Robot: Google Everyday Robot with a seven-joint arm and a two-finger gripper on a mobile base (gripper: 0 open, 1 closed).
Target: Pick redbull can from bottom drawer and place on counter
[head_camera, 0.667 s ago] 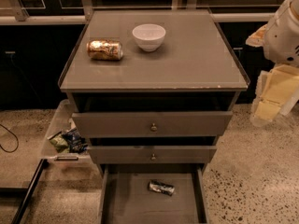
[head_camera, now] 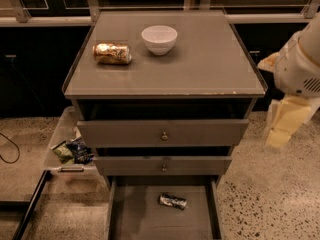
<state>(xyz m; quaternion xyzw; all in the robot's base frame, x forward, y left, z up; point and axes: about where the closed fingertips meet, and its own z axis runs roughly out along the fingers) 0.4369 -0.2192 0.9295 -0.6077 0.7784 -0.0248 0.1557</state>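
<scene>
My hand (head_camera: 282, 126), the pale yellowish part under the white arm, hangs out to the right of the cabinet, level with the upper drawers and well apart from everything; I cannot tell whether it is released or clenched. The redbull can (head_camera: 173, 201), a small slim shiny silver can with dark bluish markings, lies on its side on the floor of the bottom drawer (head_camera: 140, 221), the lowest and deepest grey-brown drawer, which is pulled out, with the can towards its back and a little right of centre. To do the reach well, I judge I must come down from the front and clear of the middle grey-brown drawer with a brass knob (head_camera: 163, 167), which overhangs the back of the bottom one, then close across the can's narrow body so it does not roll. The flat grey-brown bench (head_camera: 210, 69) has free space on its right half, away from the gold-orange can (head_camera: 112, 53) lying on its side and the white bowl (head_camera: 159, 38). I can read no brand or writing on either can.
</scene>
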